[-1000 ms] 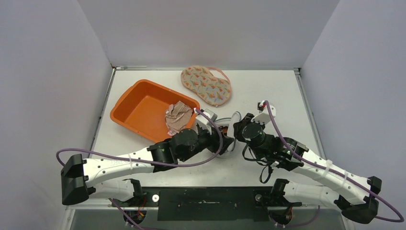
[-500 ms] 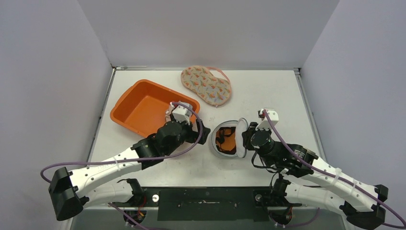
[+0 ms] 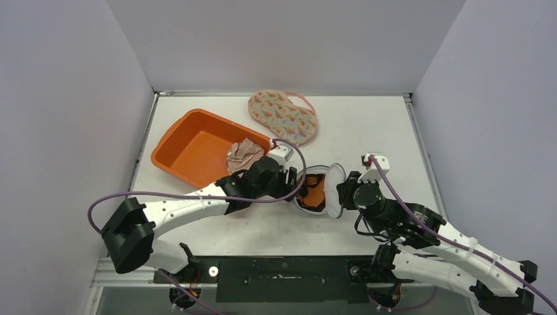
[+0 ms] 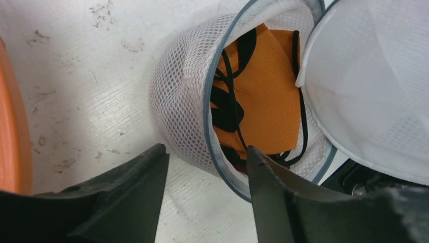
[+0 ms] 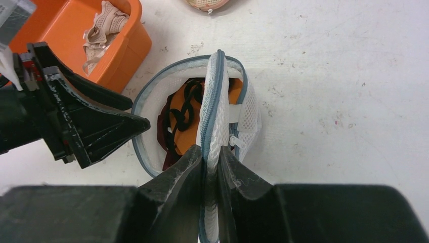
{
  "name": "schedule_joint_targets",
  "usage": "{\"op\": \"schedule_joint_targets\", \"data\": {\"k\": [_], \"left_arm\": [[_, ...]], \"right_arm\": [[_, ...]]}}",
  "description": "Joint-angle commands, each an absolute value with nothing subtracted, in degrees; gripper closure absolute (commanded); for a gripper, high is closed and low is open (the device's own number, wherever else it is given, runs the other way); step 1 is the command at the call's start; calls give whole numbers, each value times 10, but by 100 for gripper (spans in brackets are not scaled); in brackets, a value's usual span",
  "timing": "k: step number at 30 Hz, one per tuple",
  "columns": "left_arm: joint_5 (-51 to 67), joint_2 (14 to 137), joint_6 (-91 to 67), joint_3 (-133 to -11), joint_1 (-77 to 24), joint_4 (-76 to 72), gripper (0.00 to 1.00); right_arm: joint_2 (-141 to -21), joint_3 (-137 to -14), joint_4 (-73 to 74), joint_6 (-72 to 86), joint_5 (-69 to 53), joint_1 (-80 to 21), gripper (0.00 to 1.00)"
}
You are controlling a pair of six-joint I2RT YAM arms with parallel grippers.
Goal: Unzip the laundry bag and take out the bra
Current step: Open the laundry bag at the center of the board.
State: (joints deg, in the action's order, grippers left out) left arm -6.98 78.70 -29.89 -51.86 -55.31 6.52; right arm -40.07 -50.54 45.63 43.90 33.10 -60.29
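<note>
Laundry bag flap point(image 5: 215, 101) in right pincer point(image 5: 211, 152)

The laundry bag point(image 4: 182, 101) stands open. The right gripper point(image 5: 211, 167) pinches the lid flap point(image 4: 369, 86) upright along the bag's right side, walling off that approach. The mouth can be reached from above and from the left. The left gripper point(image 4: 205, 152), jaws apart, occupies the bag's left rim. Inside, the orange bra point(image 4: 268, 101) with black straps lies uncovered. The orange tray point(image 3: 177, 141) sits close on the left with a beige cloth point(image 3: 244, 156) at its nearest corner, narrowing that side. A patterned fabric piece point(image 3: 284, 117) lies farther back, well apart. Open table point(image 3: 381, 131) surface lies far right of the bag.
</note>
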Motion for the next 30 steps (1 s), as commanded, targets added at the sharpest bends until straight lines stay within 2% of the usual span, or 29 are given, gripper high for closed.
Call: {"op": "schedule_joint_targets", "data": {"k": [1, 4, 9, 10, 14, 16, 18, 22, 26, 30], "left_arm": [[-52, 807, -301, -561, -544, 67, 50], [-64, 822, -303, -570, -539, 74, 64], [-84, 807, -314, -559, -536, 63, 99], [-91, 798, -316, -556, -536, 62, 100], [-111, 766, -319, -544, -537, 62, 100], [-115, 760, -320, -540, -538, 63, 100], [-115, 762, -323, -537, -537, 63, 100], [-107, 766, -337, -528, -538, 54, 100], [-117, 754, -357, -511, -539, 50, 100], [-130, 731, -384, -485, -539, 47, 100]], "right_arm": [[-386, -505, 472, 431, 343, -599, 84], [-380, -507, 484, 436, 354, -599, 84], [-370, -526, 553, 499, 418, -599, 82], [-365, -532, 567, 516, 435, -599, 79], [-336, -557, 621, 574, 500, -600, 46], [-319, -569, 628, 582, 517, -600, 35], [-315, -577, 627, 582, 521, -599, 29], [-324, -579, 547, 520, 468, -599, 26], [-374, -560, 414, 435, 319, -599, 29], [-435, -491, 331, 469, 257, -602, 35]]}}
